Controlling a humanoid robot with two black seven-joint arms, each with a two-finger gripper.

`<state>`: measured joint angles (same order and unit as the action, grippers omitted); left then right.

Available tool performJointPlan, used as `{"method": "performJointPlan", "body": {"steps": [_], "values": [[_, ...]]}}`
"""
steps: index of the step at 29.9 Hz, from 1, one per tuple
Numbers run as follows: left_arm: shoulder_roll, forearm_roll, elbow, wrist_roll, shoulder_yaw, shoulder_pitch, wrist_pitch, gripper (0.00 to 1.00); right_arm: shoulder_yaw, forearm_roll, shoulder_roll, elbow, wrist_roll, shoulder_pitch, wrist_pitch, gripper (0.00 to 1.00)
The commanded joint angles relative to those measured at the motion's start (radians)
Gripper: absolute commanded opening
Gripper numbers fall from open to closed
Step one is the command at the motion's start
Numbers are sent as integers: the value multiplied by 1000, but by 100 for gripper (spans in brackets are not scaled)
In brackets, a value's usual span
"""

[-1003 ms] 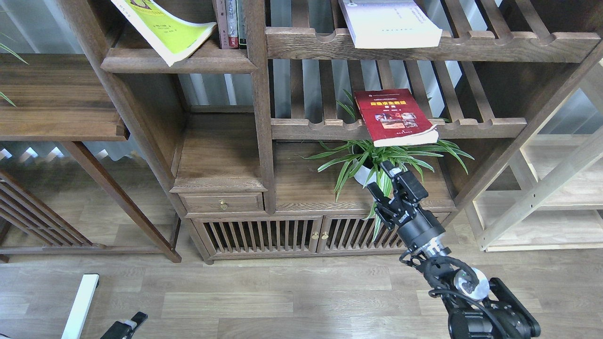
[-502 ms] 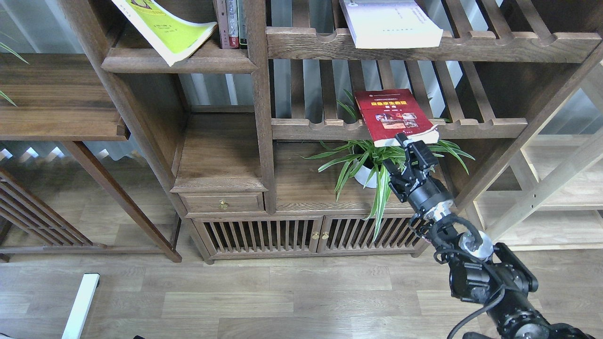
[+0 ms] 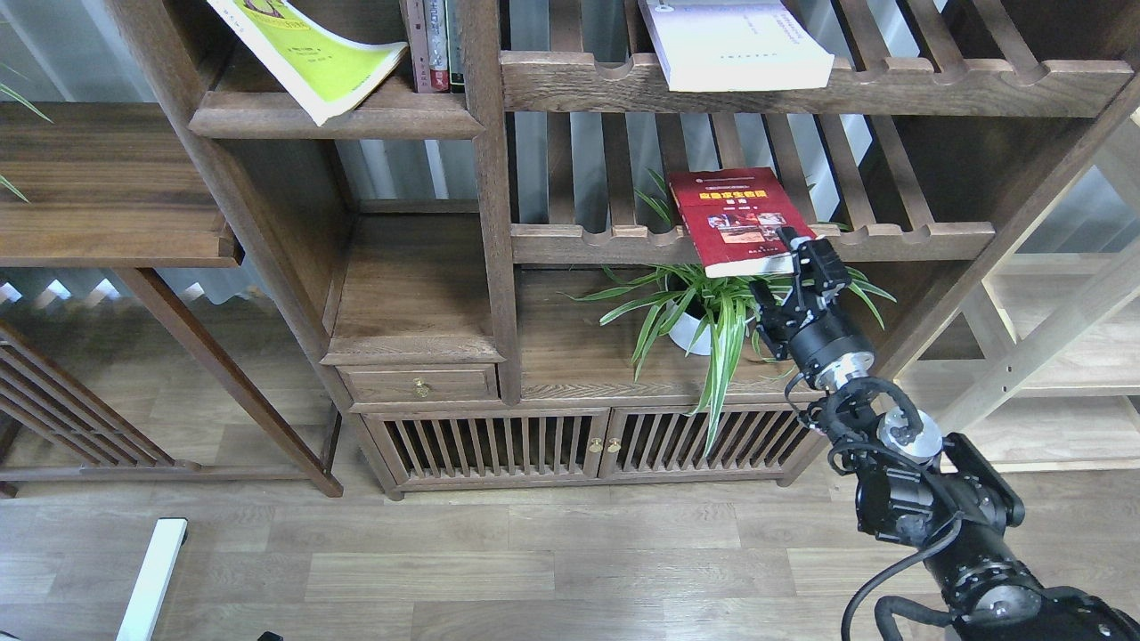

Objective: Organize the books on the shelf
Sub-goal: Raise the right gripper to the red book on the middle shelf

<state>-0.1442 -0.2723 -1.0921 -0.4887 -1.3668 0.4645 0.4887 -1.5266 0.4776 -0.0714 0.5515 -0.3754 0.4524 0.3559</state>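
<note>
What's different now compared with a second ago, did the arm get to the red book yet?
The right tool moved forward and to the right, from in front of the plant to the red book's overhanging front right corner. Its fingers sit at that corner, but a closed hold isn't clear. The red book, the yellow-green book and the pale book lie where they were.

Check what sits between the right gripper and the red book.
Head view: nothing lies between them. The right gripper is already at the red book, at its near right corner, which overhangs the slatted rail. Plant leaves lie just below.
</note>
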Motion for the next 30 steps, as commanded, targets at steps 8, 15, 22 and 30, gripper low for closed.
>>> {"method": "performJointPlan", "body": {"steps": [8, 15, 22, 30], "values": [[2, 1, 0, 0, 5, 2, 0, 99, 23, -8, -16, 7, 1, -1, 1, 79], [-3, 1, 0, 0, 5, -1, 0, 99, 74, -30, 19, 30, 3, -9, 5, 80], [-6, -1, 0, 0, 5, 3, 0, 99, 71, -56, 33, 25, 6, 9, 1, 77], [-6, -1, 0, 0, 5, 23, 0, 99, 65, -56, 22, 15, 6, 29, -12, 65]]}}
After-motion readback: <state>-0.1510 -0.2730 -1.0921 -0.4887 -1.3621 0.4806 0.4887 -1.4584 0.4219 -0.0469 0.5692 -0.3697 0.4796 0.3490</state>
